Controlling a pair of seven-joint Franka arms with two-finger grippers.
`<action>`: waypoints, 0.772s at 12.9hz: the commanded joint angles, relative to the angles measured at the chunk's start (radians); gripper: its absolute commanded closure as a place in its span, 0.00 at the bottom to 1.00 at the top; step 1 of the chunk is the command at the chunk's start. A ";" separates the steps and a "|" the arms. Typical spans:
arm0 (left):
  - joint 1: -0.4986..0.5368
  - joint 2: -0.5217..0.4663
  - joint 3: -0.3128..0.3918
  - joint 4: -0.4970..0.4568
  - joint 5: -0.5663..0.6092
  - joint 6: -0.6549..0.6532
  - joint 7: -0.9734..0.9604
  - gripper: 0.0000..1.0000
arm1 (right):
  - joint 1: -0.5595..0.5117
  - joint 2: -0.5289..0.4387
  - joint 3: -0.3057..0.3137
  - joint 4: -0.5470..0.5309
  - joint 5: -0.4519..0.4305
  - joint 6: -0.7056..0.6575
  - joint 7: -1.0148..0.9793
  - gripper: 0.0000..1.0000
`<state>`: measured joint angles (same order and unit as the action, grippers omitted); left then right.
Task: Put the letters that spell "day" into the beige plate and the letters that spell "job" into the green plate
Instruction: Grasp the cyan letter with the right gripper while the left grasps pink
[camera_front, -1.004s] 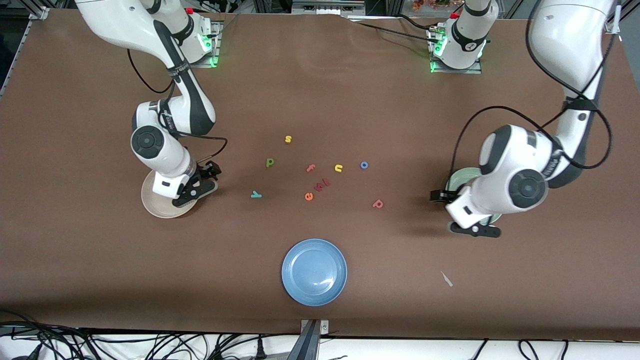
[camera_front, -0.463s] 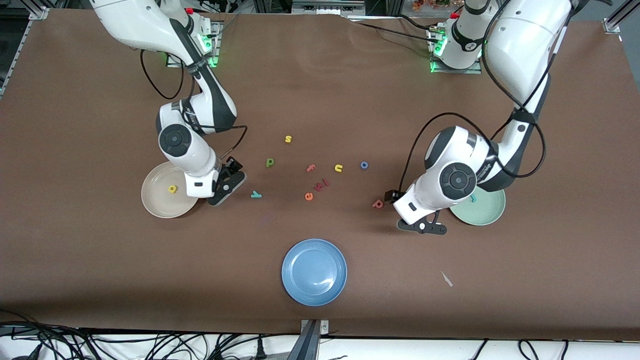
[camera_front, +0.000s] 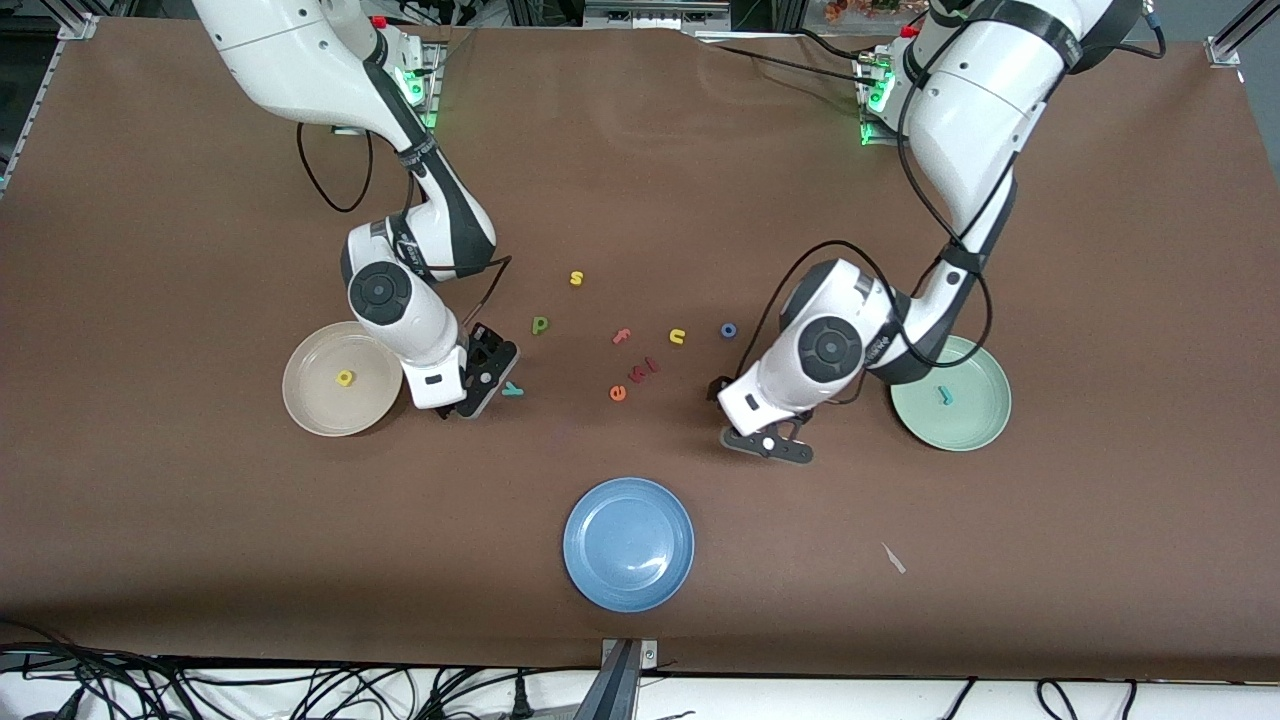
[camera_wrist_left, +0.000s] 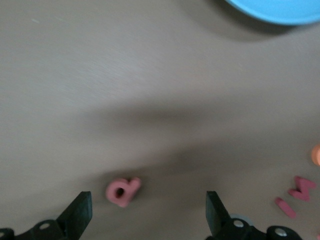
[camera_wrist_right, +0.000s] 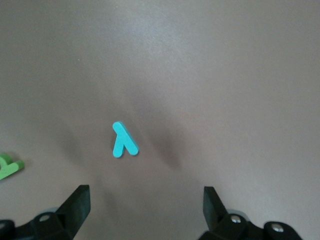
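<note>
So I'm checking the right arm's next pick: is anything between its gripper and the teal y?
Nothing visible. The right gripper hangs open over the table beside the beige plate, and the teal y lies alone on bare table between its fingers' line. The green letter sits off to one side.

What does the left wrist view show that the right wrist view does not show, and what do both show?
Only the left wrist view shows the pinkish-red b/p letter on the table, the rim of the blue plate and some red letters at the edge.

Only the right wrist view shows the teal y and part of the green letter.

Both show the brown table and their own open claw: left claw, right claw.
</note>
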<state>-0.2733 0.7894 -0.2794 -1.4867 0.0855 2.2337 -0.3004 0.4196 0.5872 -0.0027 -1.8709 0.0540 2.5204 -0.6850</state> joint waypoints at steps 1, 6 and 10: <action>-0.013 -0.022 0.006 -0.064 0.033 -0.009 0.014 0.00 | -0.001 0.043 0.015 0.051 -0.005 0.020 -0.066 0.00; -0.017 -0.010 0.005 -0.072 0.175 0.001 0.063 0.01 | 0.005 0.092 0.018 0.102 -0.006 0.018 -0.100 0.01; -0.017 0.022 0.005 -0.072 0.241 0.070 0.064 0.19 | 0.014 0.103 0.018 0.110 -0.006 0.018 -0.096 0.08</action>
<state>-0.2893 0.7994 -0.2775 -1.5516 0.2892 2.2604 -0.2494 0.4298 0.6730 0.0125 -1.7907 0.0535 2.5408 -0.7671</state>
